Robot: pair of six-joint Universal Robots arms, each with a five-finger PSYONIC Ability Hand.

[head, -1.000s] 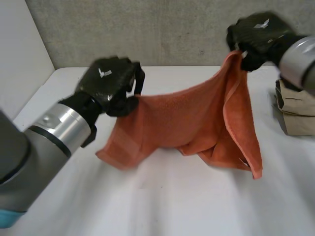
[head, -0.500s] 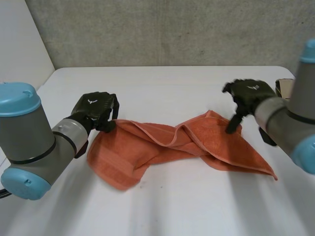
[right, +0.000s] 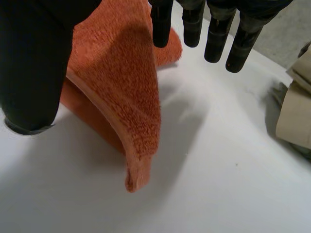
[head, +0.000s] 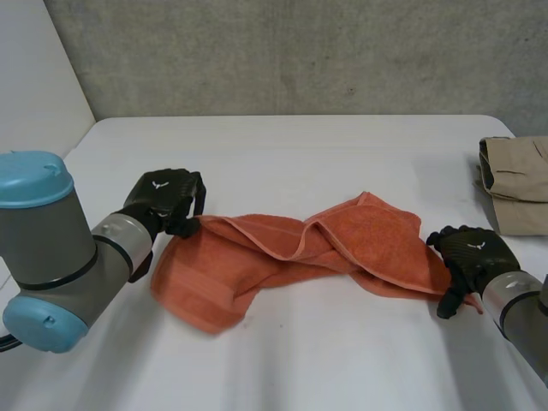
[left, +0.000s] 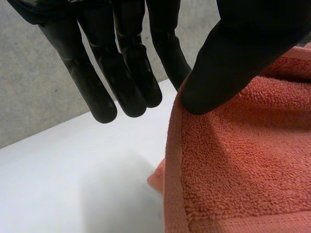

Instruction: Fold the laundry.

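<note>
1. Towel (head: pixel 342 240): orange terry with hemmed edges. It lies crumpled and twisted across the centre of the head view, on the table (head: pixel 282 145). A raised fold runs through its middle, and the layers beneath are hidden.
2. Left hand (head: pixel 163 199): centre left, at the towel's left corner. In its wrist view three fingers (left: pixel 97 87) are straight and clear of the cloth. The thumb tip touches the hem, and the towel's edge is pinched between thumb and index finger.
3. Right hand (head: pixel 469 253): lower right, at the towel's right corner. Its fingers hang straight, apart from the thumb. The corner lies loose under the palm.
4. Beige cloth (head: pixel 518 184): folded, at the right edge and cut off there, apart from the towel.
5. Table: white and smooth.
</note>
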